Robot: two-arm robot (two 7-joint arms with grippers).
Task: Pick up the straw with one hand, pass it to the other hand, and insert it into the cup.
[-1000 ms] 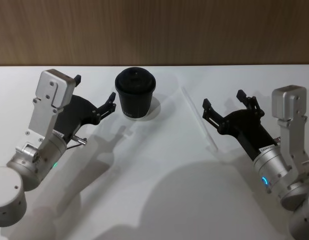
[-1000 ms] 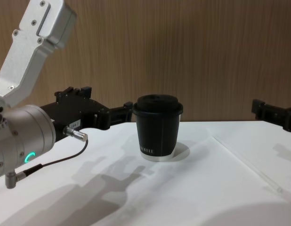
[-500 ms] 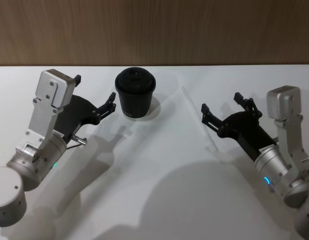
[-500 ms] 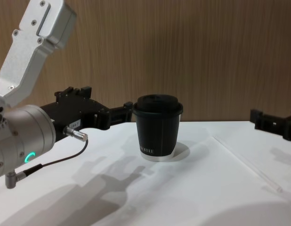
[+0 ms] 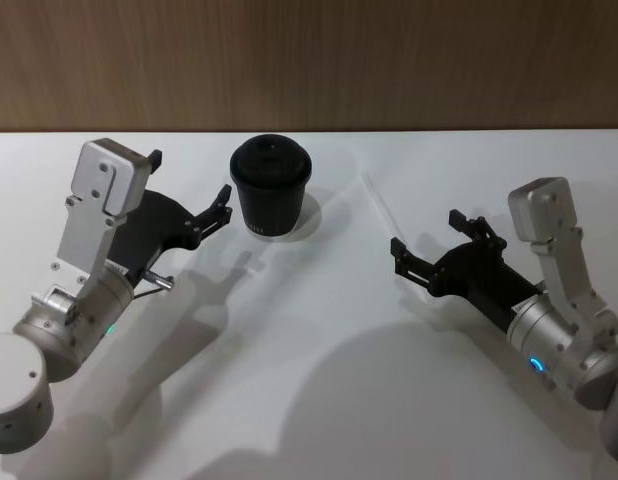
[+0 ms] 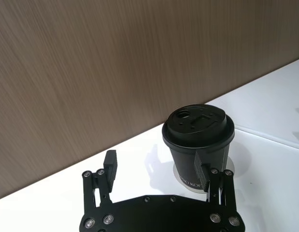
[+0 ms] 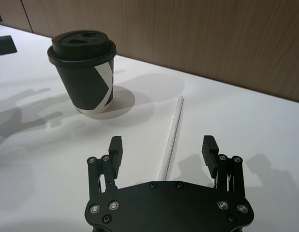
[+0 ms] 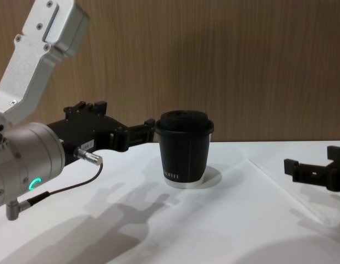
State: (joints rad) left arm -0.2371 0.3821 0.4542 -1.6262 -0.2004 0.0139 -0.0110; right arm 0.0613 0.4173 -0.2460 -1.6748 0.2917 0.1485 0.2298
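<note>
The black lidded cup (image 5: 271,185) stands upright at the back middle of the white table (image 5: 309,400). To its right the thin translucent straw (image 5: 379,205) lies flat, running from the back toward the front. My right gripper (image 5: 424,232) is open and low over the straw's near half. In the right wrist view the straw (image 7: 173,128) runs between the spread fingers of the right gripper (image 7: 162,145), with the cup (image 7: 82,70) farther off. My left gripper (image 5: 189,178) is open, just left of the cup and holding nothing. In the left wrist view the cup (image 6: 198,140) stands just past one fingertip of the left gripper (image 6: 154,166).
A brown wooden wall (image 5: 309,60) closes off the table's back edge. In the chest view the cup (image 8: 185,148) stands in the middle, the left gripper (image 8: 126,118) beside it and the right gripper (image 8: 312,159) low above the straw (image 8: 272,177).
My right gripper has come down and moved left and nearer, so its open fingers now straddle the straw. The left arm, cup and straw have not moved.
</note>
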